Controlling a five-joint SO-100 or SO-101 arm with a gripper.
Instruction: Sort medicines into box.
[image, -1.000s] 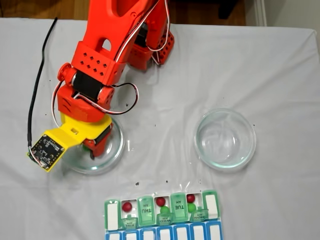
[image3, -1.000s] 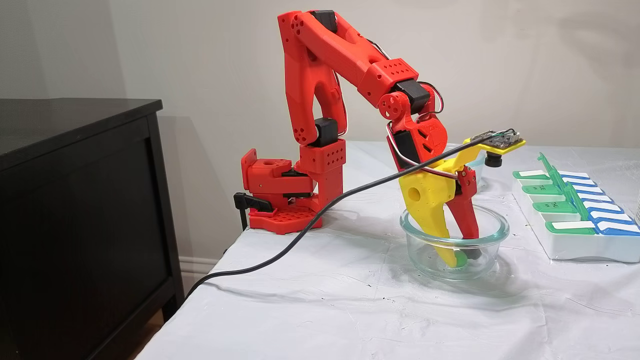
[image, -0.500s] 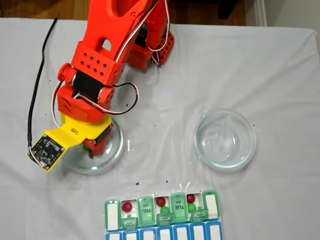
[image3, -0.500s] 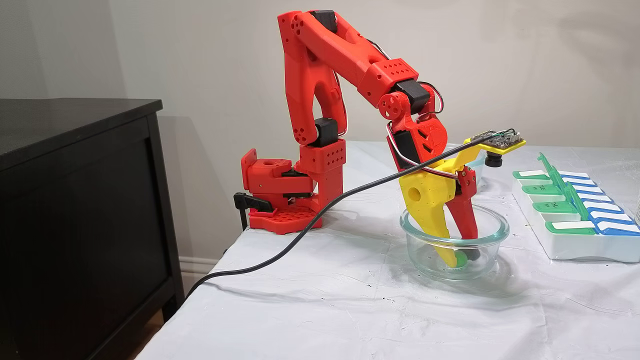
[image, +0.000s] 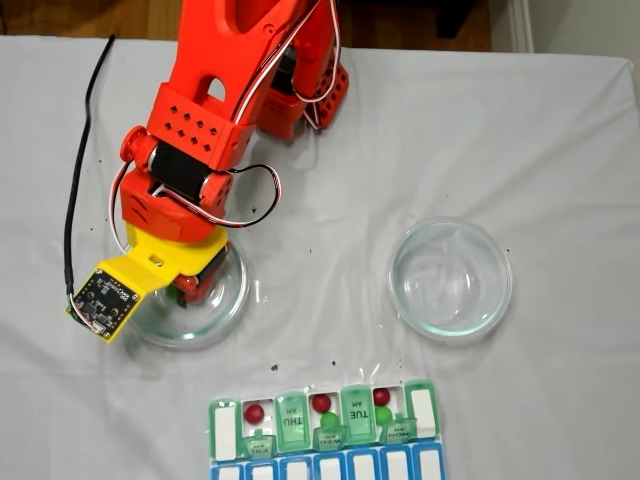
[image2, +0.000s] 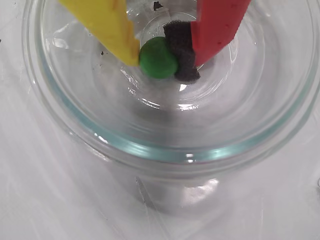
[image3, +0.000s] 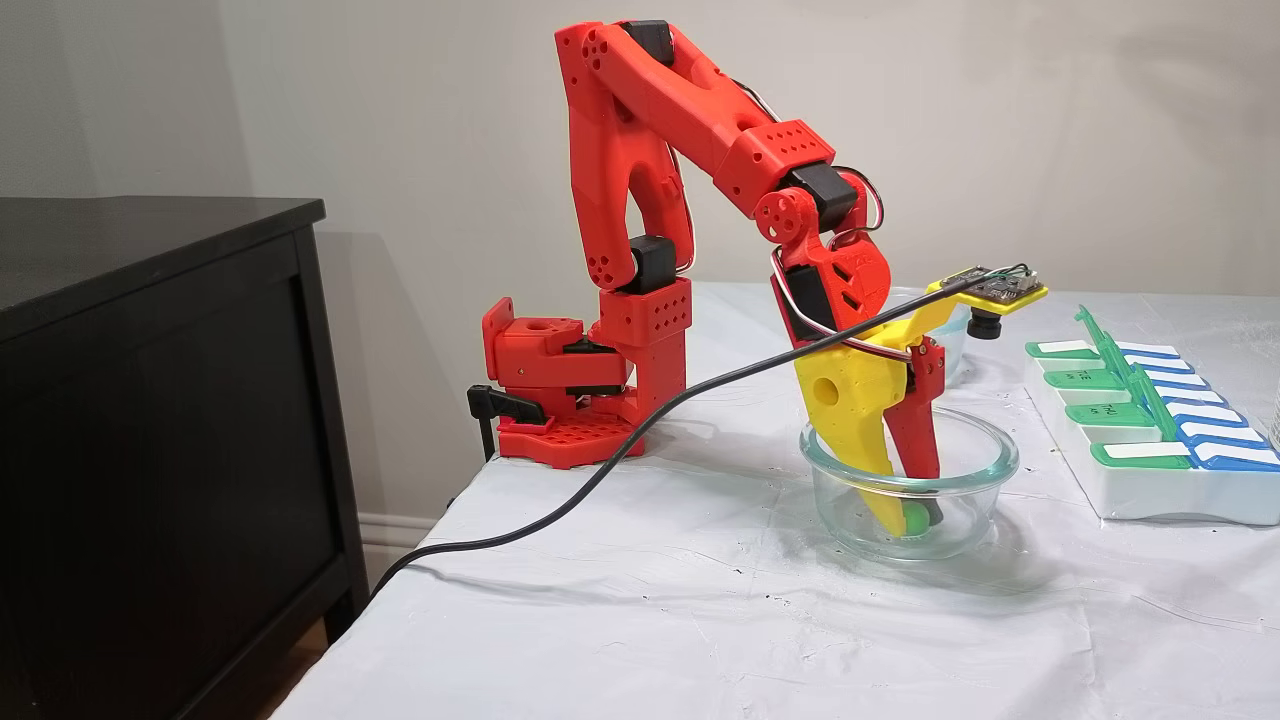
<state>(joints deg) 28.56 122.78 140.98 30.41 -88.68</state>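
Observation:
In the wrist view a bright green medicine ball (image2: 158, 57) is pinched between the yellow fingertip (image2: 125, 42) and the black pad of the red finger (image2: 182, 50). My gripper (image2: 161, 59) is shut on it low inside a clear glass dish (image2: 165, 150). The side fixed view shows the gripper (image3: 908, 520) reaching down into this dish (image3: 985, 470) with the green ball (image3: 914, 518) at its tips. The box (image: 225, 430) lies at the table's near edge in a fixed view, with lids raised. It holds red balls (image: 254, 412) (image: 321, 403) (image: 381, 396) and green balls (image: 329, 421) (image: 384, 414).
A second glass dish (image: 450, 277) stands right of the arm in a fixed view and looks empty. A black cable (image3: 600, 470) trails from the wrist camera off the table's left edge. A dark cabinet (image3: 150, 400) stands beside the table. The arm's base (image3: 570, 400) sits at the back.
The fingers have closed from a wider gap onto the green ball, and the wrist has shifted slightly. The dish and box have not moved.

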